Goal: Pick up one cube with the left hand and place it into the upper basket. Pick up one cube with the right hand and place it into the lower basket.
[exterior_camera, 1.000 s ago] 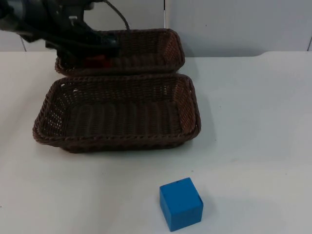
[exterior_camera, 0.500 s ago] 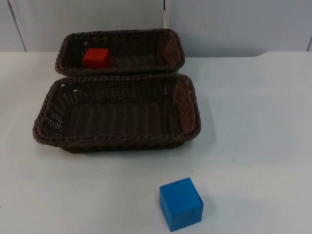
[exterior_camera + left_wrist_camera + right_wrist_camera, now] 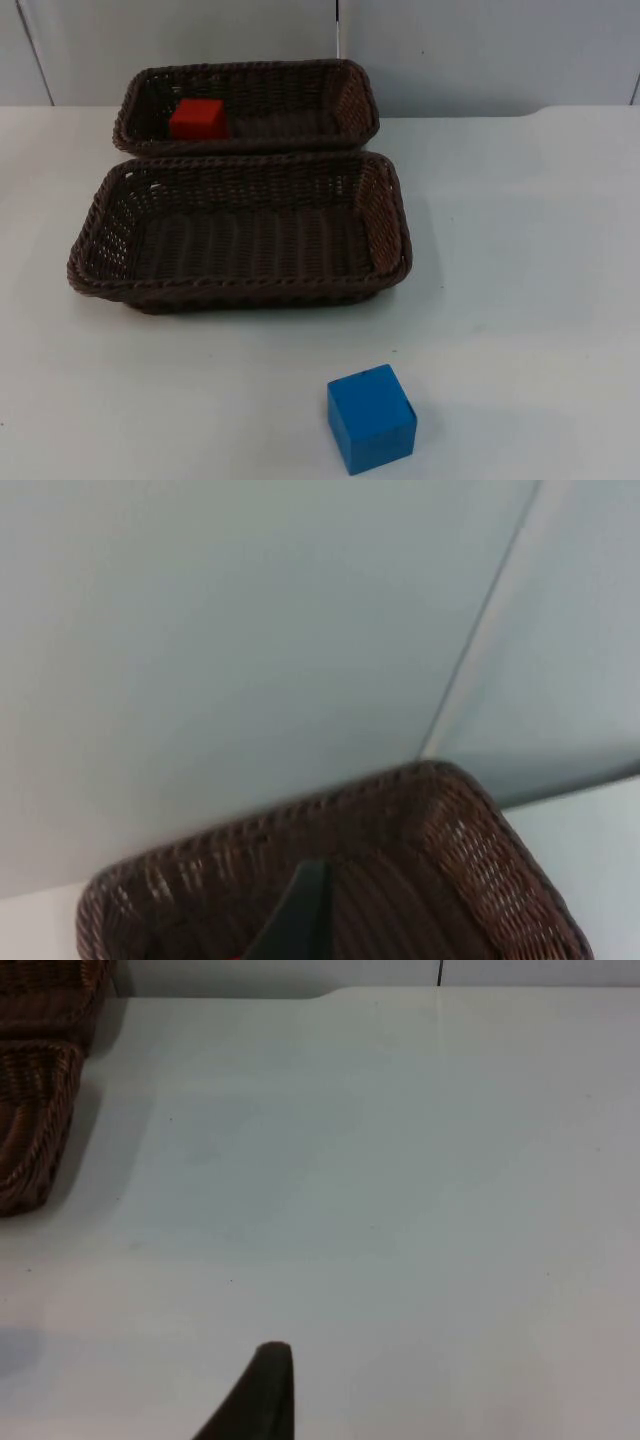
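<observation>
With the red cube (image 3: 196, 117) already lying in the upper basket (image 3: 352, 95) and the blue cube (image 3: 371, 417) on the desk (image 3: 520, 300) before the lower basket (image 3: 390, 215), the right-hand pick seems next; both pincers are empty, but whether they are open or shut cannot be told.

Two baskets (image 3: 385, 250) (image 3: 358, 105), one red cube (image 3: 196, 117), one blue cube (image 3: 371, 417).

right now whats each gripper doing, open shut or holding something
Left gripper: over the upper basket, empty; open or shut cannot be told.
Right gripper: over bare table, empty; open or shut cannot be told.
</observation>
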